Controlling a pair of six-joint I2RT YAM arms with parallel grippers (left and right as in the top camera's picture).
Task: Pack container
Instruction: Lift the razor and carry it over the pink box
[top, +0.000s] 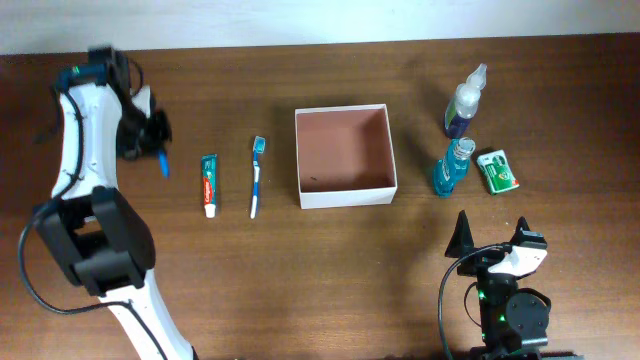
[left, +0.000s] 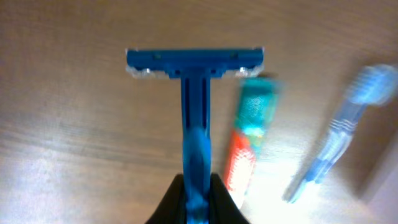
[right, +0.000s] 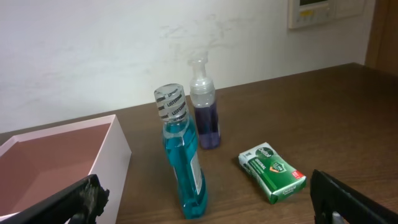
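The container (top: 347, 195), a square shallow box with white walls and a reddish-brown inside, sits lidless and holds nothing at the table's middle. Its white wall (right: 112, 155) also shows in the right wrist view. My left gripper (top: 158, 148) hangs over the far left of the table, shut on the handle of a blue razor (top: 164, 165). In the left wrist view the razor (left: 196, 93) points away from the gripper (left: 198, 202), head outward, above the wood. My right gripper (top: 490, 248) is raised at the front right, open (right: 205, 208), nothing between its fingers.
A toothpaste tube (top: 209, 184) and a blue toothbrush (top: 256, 175) lie left of the container. To its right stand a blue mouthwash bottle (top: 453, 168) and a purple spray bottle (top: 465, 100), with a small green packet (top: 497, 171) beside them.
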